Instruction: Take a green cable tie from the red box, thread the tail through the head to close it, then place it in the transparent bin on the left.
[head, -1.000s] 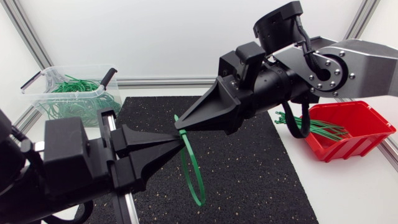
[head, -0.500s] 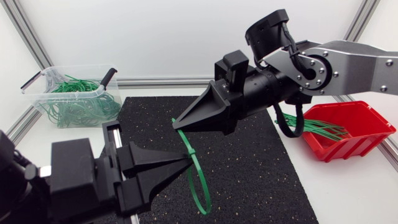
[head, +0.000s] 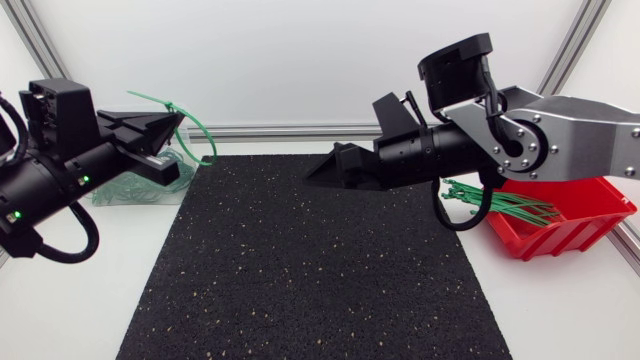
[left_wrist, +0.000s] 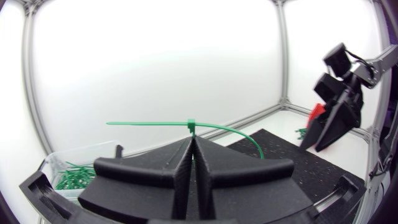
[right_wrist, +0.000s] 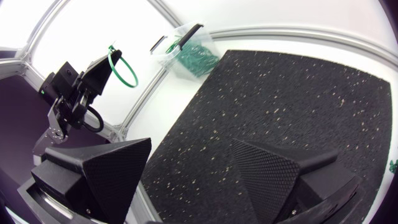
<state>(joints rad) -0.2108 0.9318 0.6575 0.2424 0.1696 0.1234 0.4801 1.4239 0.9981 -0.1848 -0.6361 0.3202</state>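
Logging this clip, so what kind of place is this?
Probably a robotics lab bench: left arm and right arm over a black mat, a red box of green cable ties, a transparent bin.

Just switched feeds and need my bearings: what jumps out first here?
A closed green cable tie is pinched between the fingers of the left gripper, held high near the transparent bin. The right gripper hangs open and empty above the black mat, with the red box of spare ties beside its arm.
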